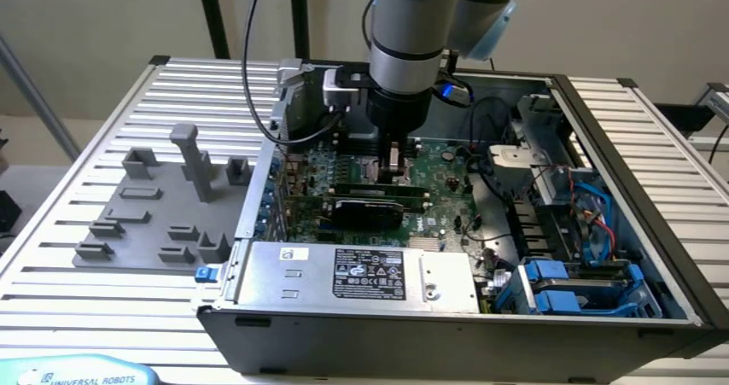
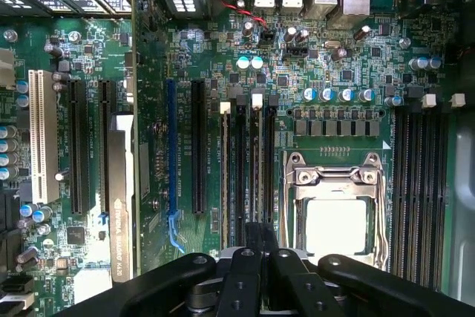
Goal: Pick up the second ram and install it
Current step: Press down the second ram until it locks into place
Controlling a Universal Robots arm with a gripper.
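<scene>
surface: slatted metal table (image 1: 102,308) | tool (image 2: 254,239): fingers together over motherboard (image 2: 326,72)

Arm (image 1: 407,26) vertical, wrist pointing straight down; pincer (image 2: 256,246) fingers closed together.

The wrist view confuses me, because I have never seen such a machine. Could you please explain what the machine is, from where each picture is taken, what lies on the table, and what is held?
The machine is a robot arm with a gripper, a clamp with fingers, at its end. The exterior view comes from a camera off the arm. The wrist view comes from a camera on the arm's wrist.

On the slatted table stands an open computer case. At the exterior view's left lies a gray plastic block.

The gripper is inside the case, over the green main board and its long black memory slots. Its fingers are shut. Whether they hold anything, I cannot tell.
</scene>
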